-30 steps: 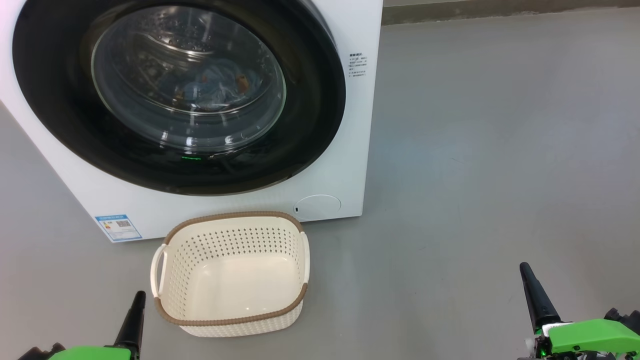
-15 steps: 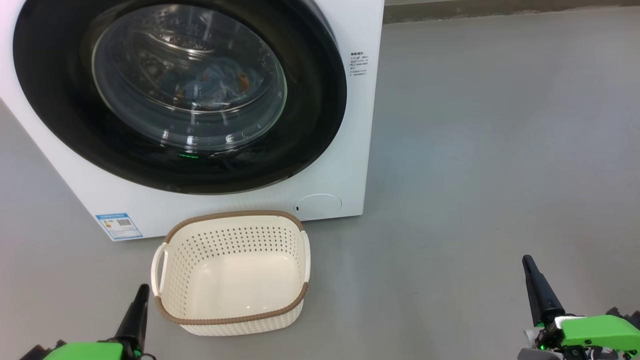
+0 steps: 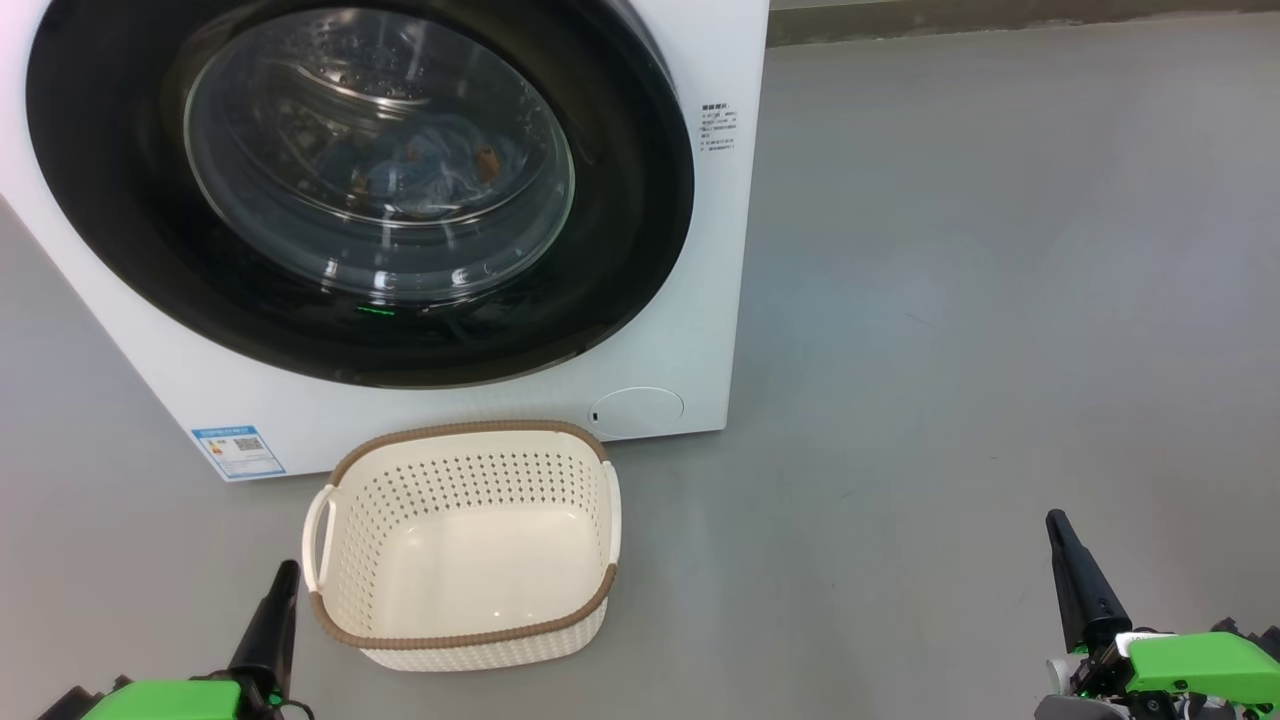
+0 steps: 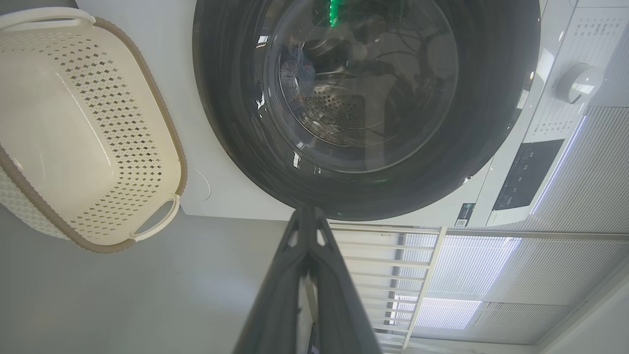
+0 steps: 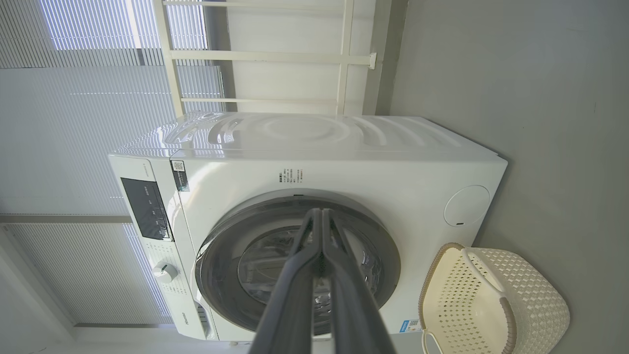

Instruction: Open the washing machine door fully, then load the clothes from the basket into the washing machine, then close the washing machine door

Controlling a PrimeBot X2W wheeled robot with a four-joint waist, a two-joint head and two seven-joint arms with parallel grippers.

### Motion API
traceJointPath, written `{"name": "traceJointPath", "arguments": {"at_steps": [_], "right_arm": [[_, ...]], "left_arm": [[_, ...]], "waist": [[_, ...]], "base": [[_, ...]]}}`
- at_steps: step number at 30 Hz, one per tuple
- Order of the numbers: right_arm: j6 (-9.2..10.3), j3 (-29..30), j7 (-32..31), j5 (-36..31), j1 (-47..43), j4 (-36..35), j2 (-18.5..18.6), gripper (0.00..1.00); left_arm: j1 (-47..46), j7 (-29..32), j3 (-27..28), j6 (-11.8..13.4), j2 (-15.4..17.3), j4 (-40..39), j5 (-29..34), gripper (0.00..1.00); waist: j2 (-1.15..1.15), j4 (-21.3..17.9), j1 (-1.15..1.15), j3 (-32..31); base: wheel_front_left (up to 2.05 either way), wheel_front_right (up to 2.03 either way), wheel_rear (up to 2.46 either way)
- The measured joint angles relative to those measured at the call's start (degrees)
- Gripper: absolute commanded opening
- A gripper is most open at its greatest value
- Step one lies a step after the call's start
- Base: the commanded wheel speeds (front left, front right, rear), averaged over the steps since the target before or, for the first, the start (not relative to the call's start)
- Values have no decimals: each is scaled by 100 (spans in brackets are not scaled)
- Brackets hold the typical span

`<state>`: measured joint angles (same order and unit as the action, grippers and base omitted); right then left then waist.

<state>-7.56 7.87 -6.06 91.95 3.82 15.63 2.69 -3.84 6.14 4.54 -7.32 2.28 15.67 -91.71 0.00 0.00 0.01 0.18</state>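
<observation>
Behind the shut washing machine door (image 3: 620,200), the clothes (image 3: 430,165) lie inside the washing machine (image 3: 700,330). On the floor (image 3: 950,300) just before it stands the basket (image 3: 460,435); left gripper (image 3: 285,575) and right gripper (image 3: 1056,526) are both pressed together.

Along our right gripper (image 5: 320,216), its two dark fingers pressed together with their tips across the closed washing machine door (image 5: 216,275), we see the white washing machine (image 5: 373,162) standing on the grey floor (image 5: 540,98) and the cream basket (image 5: 533,295) sitting just beside its front base.
</observation>
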Motion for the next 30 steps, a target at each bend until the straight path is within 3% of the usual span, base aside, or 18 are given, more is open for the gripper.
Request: {"name": "traceJointPath", "arguments": {"at_steps": [30], "right_arm": [[1, 0, 0, 0, 1, 0, -1, 0]], "left_arm": [[0, 0, 0, 0, -2, -1, -3, 0]], "waist": [[0, 0, 0, 0]], "base": [[0, 0, 0]]}}
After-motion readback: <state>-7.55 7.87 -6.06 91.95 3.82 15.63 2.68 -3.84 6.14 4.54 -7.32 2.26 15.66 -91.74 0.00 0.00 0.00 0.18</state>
